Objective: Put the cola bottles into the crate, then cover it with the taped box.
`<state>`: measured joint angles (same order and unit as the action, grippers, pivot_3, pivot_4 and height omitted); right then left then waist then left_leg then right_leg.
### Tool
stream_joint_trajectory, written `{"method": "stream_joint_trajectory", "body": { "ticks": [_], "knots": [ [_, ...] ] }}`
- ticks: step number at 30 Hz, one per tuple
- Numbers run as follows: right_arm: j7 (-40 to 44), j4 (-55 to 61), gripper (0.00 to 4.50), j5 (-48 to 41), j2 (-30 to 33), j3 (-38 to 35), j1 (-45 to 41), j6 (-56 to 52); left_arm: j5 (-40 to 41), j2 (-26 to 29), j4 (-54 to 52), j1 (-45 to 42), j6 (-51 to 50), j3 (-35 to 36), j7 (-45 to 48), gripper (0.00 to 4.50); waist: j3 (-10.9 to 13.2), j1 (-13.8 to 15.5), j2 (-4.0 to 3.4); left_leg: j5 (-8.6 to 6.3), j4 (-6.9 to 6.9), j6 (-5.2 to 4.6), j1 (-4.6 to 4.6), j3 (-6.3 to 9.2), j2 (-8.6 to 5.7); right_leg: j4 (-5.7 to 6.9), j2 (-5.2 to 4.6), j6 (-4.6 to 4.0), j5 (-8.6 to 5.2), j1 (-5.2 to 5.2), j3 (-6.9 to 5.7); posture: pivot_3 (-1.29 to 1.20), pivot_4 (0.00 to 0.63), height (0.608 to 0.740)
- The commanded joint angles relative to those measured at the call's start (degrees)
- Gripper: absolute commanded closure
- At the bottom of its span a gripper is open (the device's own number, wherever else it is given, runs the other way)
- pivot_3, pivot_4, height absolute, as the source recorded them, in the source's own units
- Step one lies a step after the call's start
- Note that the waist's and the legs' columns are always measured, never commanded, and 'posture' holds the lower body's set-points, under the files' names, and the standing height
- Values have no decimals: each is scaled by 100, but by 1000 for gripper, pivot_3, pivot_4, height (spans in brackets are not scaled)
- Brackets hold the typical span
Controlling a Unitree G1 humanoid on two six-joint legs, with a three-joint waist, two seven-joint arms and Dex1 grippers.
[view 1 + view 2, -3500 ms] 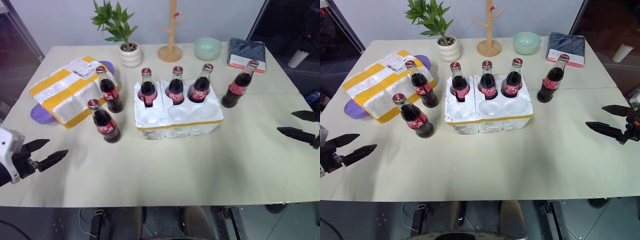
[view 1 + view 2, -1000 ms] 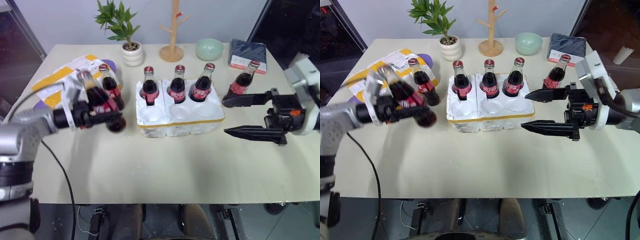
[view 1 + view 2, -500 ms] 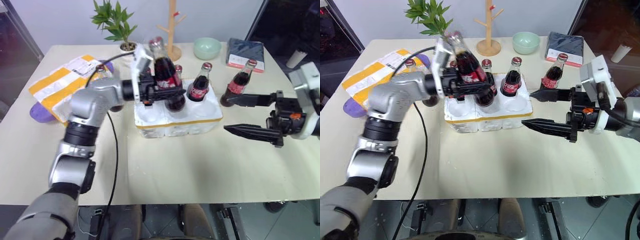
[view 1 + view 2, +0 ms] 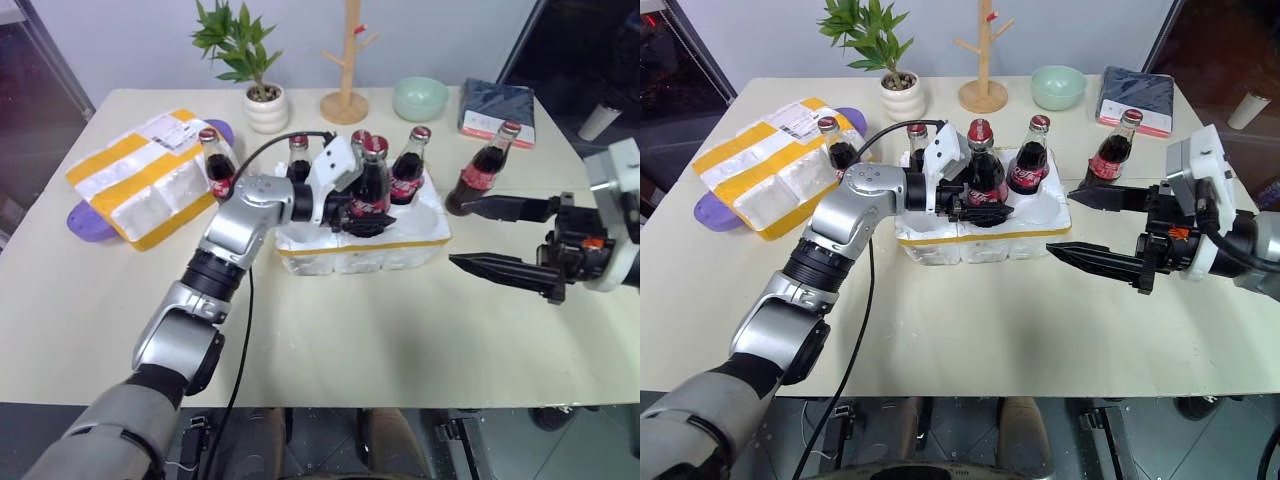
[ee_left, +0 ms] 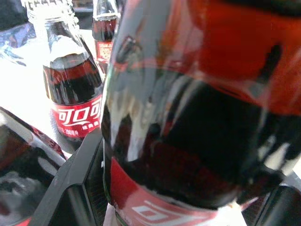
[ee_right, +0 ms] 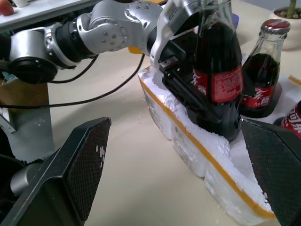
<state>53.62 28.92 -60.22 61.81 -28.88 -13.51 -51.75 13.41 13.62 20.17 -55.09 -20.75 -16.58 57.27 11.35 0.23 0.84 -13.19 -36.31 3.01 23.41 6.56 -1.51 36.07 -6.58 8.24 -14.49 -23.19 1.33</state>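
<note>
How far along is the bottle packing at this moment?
Three cola bottles stand in the crate's back wells. The left gripper is lowering a fourth bottle into a front well. Two bottles are left on the table, one by the taped box and one beyond the open right gripper. The box is not yet on.

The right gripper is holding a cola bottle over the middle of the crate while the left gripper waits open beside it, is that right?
No, the sides are swapped. In the left eye view the left gripper holds the cola bottle over the middle of the crate, while the right gripper waits open beside it.
</note>
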Motion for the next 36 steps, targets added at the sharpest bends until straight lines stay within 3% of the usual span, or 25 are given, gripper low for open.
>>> {"method": "stream_joint_trajectory", "body": {
  "ticks": [1, 10, 16, 17, 22, 25, 29, 36],
  "knots": [
    [-18, -61, 0, 113, 64, 65, -188, 179, -76, 230, -477, 199, -85, 55, 67, 33, 0, 1, 0, 0, -1, 0, 0, 0, -1, 0, 0, 1, 0, 0, 0, 0, 150, 739],
    [147, -245, 0, 316, 60, 274, -307, 321, 1374, 1574, -3115, 1078, -2105, 1524, -67, 33, -1, -128, -2, 0, 13, 0, 0, 2, 4, 8, 1, 0, 0, -13, 1, 0, 150, 739],
    [353, -569, 0, 531, -32, 650, -570, 521, 2814, 2598, -4759, 2150, -3329, 3281, -453, 33, 0, -124, -2, 0, 8, 0, -3, 1, 5, 6, 1, -1, 0, -9, 2, 0, 150, 739],
    [394, -624, 0, 572, -41, 723, -622, 561, 2682, 2684, -4836, 2332, -3378, 3515, -767, 33, 0, -107, -2, 0, 8, 0, -3, 1, 5, 7, 1, -1, 0, -9, 1, 0, 150, 739],
    [557, -836, 0, 664, -60, 937, -875, 644, 1051, 3134, -4516, 3060, -2757, 3331, -2223, 33, 0, -81, -2, 0, 8, 0, -8, 2, 3, 4, 1, -2, -1, 0, 1, 0, 150, 739],
    [624, -932, 0, 710, -60, 1019, -994, 667, 645, 2885, -4099, 2950, -2683, 3172, -2916, 33, 0, -69, -1, 0, 6, 0, -6, 2, 2, 1, 1, -2, -1, 1, 1, 0, 150, 739],
    [659, -1026, 0, 548, -29, 1053, -1197, 443, 517, 2420, -3426, 2603, -2277, 2885, -3098, 33, 0, -70, 0, 0, 6, 1, -5, 2, 2, 1, 1, -1, 0, 0, 1, 0, 150, 739],
    [608, -798, 0, 565, 55, 909, -1241, 424, 61, 2114, -1812, 1962, -1289, 2316, -2930, 33, 0, -98, 0, 0, 11, 1, -5, 1, 2, 4, 1, -2, 0, -7, 1, 0, 150, 739]
  ]
}}
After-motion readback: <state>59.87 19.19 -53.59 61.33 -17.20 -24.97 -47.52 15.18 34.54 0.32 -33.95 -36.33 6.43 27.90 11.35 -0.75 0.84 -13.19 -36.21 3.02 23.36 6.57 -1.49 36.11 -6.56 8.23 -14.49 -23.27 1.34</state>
